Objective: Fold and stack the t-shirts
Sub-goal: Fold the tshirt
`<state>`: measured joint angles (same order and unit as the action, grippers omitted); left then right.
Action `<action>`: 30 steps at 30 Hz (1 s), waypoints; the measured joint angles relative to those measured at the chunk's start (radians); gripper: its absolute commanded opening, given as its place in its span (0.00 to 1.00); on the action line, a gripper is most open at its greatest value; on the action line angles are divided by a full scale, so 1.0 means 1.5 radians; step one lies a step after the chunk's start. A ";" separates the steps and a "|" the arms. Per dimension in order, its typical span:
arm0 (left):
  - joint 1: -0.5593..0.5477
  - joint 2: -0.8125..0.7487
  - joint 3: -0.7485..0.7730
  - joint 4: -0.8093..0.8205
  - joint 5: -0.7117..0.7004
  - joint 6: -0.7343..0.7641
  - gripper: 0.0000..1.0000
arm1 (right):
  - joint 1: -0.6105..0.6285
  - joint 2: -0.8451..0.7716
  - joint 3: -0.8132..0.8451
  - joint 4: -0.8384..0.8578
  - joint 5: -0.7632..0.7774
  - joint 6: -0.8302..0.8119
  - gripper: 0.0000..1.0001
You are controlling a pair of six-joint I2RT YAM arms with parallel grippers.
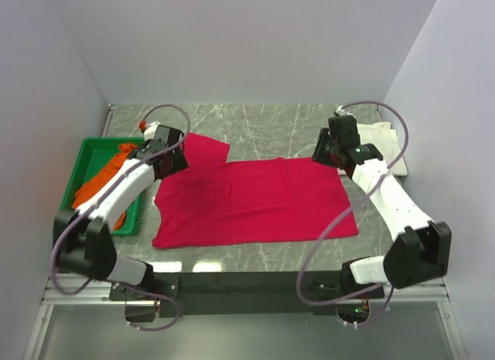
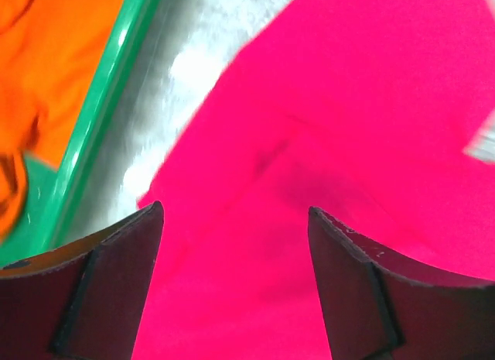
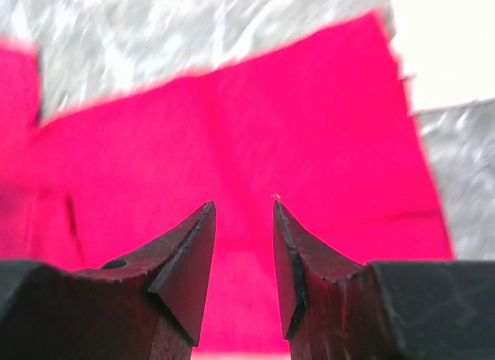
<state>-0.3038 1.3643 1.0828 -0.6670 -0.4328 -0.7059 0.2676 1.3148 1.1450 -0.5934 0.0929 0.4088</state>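
Observation:
The crimson t-shirt [image 1: 255, 201] lies spread flat on the marble table, one sleeve pointing to the back left. It fills the left wrist view [image 2: 348, 143] and the right wrist view [image 3: 255, 143]. My left gripper [image 1: 172, 160] hovers over the shirt's left shoulder, jaws wide open and empty [image 2: 236, 213]. My right gripper [image 1: 329, 152] hovers over the shirt's back right corner, jaws partly open and empty [image 3: 244, 205]. The orange t-shirt [image 1: 104, 182] lies bunched in the green bin [image 1: 97, 147]. The cream-white t-shirt [image 1: 387, 139] lies at the back right, partly behind my right arm.
The green bin stands at the table's left edge, its rim close to my left gripper [image 2: 100, 120]. White walls close in the left, back and right. The table's front edge runs just below the shirt's hem.

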 measured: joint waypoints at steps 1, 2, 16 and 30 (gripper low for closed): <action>0.007 0.037 0.010 0.017 -0.002 0.028 0.80 | -0.019 0.019 0.004 0.015 -0.002 -0.002 0.42; 0.015 0.064 0.014 0.034 0.002 0.050 0.77 | -0.032 0.037 0.008 0.023 -0.004 -0.004 0.42; 0.121 0.334 0.159 0.128 0.135 0.219 0.54 | -0.087 0.168 0.016 0.130 -0.021 -0.070 0.41; 0.138 0.395 0.163 0.129 0.174 0.245 0.56 | -0.101 0.287 0.081 0.154 -0.005 -0.114 0.41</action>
<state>-0.0967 1.9572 1.3273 -0.4732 -0.1719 -0.3378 0.1162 1.7447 1.2663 -0.3622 0.0856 0.2371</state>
